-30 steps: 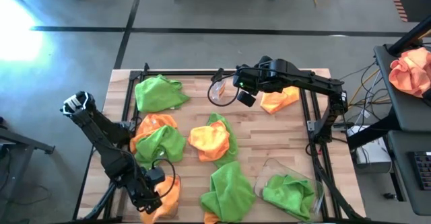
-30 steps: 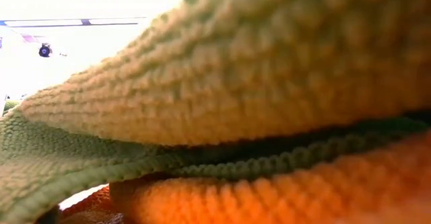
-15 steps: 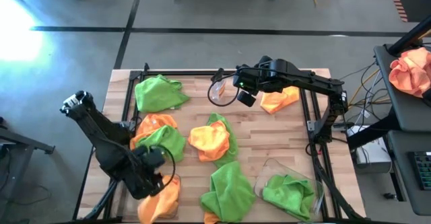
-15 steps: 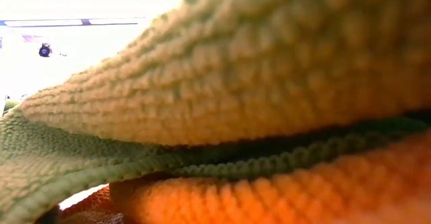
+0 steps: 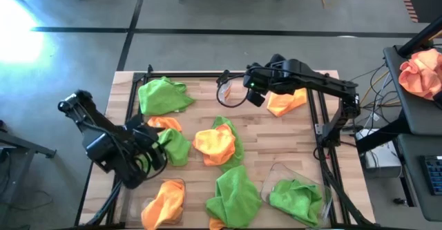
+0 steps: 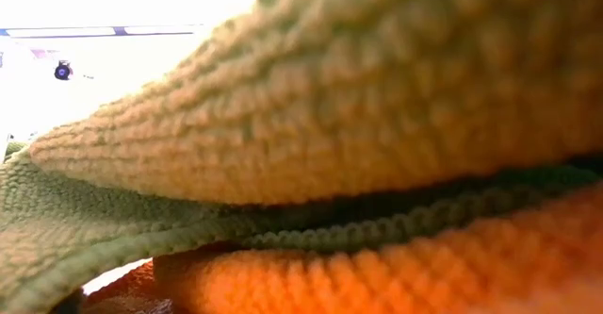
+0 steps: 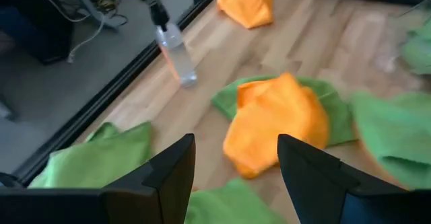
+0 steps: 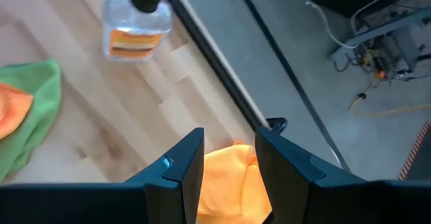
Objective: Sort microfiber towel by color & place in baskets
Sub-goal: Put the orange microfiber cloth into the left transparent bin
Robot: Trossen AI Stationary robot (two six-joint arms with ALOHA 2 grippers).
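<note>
Moved: left gripper (image 5: 153, 162) risen off clear plastic basket (image 5: 166, 201), released, empty | right gripper (image 5: 254, 95): partly parted, empty | Next: fetch another orange microfiber towel (image 5: 214, 144).

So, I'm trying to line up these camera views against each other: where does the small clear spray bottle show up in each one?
High view: the spray bottle stands at the table's far edge, just left of the right gripper.
Low view: not in it; towels fill the picture.
Left wrist view: the bottle is upper left, by the table's dark edge rail.
Right wrist view: the bottle is at top left.
Shared landmark: the orange towel lying on a green one, mid-table.
</note>
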